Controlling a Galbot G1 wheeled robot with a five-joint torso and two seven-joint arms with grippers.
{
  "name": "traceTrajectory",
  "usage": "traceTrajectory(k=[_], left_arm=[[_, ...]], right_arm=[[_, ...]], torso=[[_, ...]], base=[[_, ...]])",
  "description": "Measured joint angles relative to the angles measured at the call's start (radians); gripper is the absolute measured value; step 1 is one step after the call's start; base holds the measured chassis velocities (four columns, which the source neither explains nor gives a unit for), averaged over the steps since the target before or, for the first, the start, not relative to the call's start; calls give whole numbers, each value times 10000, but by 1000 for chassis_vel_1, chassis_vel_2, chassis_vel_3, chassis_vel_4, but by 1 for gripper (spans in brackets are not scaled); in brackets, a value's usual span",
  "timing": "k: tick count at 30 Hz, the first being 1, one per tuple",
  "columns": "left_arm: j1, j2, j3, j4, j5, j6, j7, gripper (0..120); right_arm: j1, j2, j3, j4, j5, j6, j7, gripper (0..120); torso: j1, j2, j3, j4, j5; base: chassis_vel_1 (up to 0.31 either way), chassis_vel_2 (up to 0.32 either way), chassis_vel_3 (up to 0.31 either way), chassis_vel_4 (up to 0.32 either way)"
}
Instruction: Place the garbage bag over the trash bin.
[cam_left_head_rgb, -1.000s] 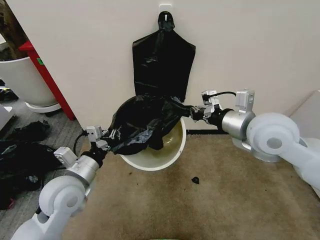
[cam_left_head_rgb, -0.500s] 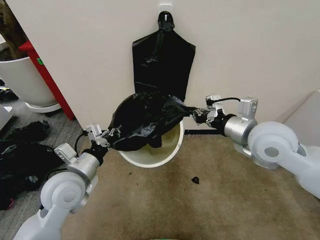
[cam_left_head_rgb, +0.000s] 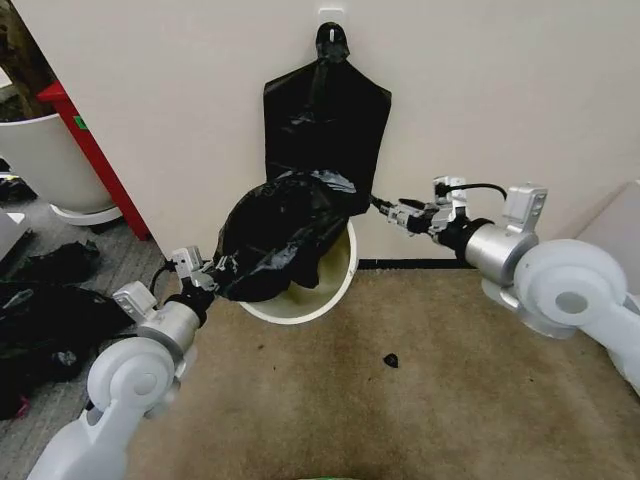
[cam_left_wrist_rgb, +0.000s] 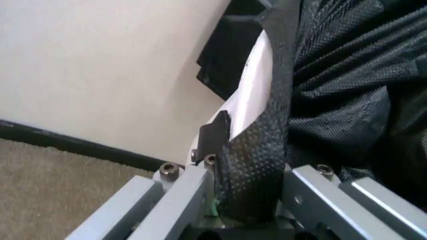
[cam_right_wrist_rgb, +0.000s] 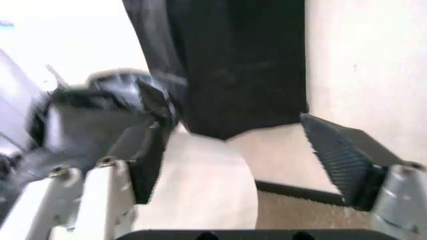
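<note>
Moved since earlier: the right claw is drawn back toward three o'clock, away from the garbage bag; half a second ago it was pinching the bag's corner, and now a gap is seen between its tips and the plastic.
Right claw: spread, holding nothing; in the right wrist view the two fingers are set wide apart with only the hanging black bags, wall and bin between them.
Left claw: pressed together on the bag's edge at about nine o'clock of the trash bin; in the left wrist view the dark finger pad is laid against the black film.
Garbage bag: draped over the nine-o'clock half of the bin's mouth, bunched and domed, with its right edge slack.
Trash bin: tilted toward the wall, standing on the carpet below the flat black bags hung from a hook; its cream interior is exposed from three to six o'clock.
Other differences: the bag is gathered further left and more rim is uncovered than one second ago.
Meaning for the task: the covering is judged incomplete; the free side is probably to be re-gripped and stretched over the bare rim.
</note>
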Motion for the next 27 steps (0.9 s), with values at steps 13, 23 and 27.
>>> traceTrajectory(k=[13, 23, 27], left_arm=[[-803, -28, 605, 386, 1200, -321, -625, 1], [-1223, 90, 1294, 428, 3079, -842, -633, 1], [-1256, 102, 1395, 482, 3552, -1141, -455, 1]], right_arm=[[2277, 1398, -584, 2285, 5296, 2106, 2531, 100], [2574, 3126, -1734, 2033, 6894, 3768, 4702, 100], [2773, 3685, -2145, 1650, 6643, 4293, 5340, 100]], torso=[[0, 0, 0, 5, -5], [0, 0, 1, 4, -2], [1, 0, 1, 5, -3]], base=[[0, 0, 0, 0], [0, 0, 0, 0], [0, 0, 0, 0]])
